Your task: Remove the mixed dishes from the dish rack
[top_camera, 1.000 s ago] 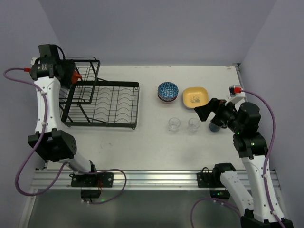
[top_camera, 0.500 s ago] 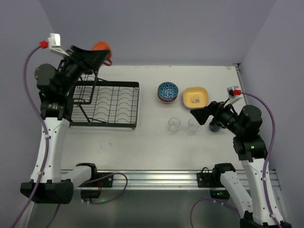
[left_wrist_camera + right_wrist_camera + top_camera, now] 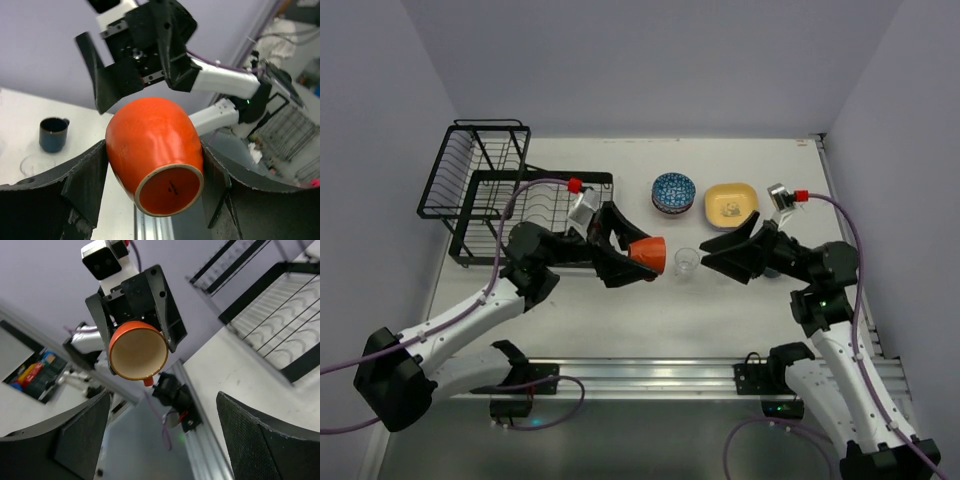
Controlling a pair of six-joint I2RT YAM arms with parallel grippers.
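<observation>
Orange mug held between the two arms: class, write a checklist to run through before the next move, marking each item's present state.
1. Left claw gripping the glossy orange mug by its sides: ok.
2. Right claw open: ok.
3. Mug's mouth facing the right claw: ok.
4. Right claw around the mug: not ok, they are apart.
5. Clearance above the clear drinking glass under the gap: cannot tell.

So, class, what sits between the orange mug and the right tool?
One upright clear glass shows between the orange mug and the right tool in the top view.
</observation>
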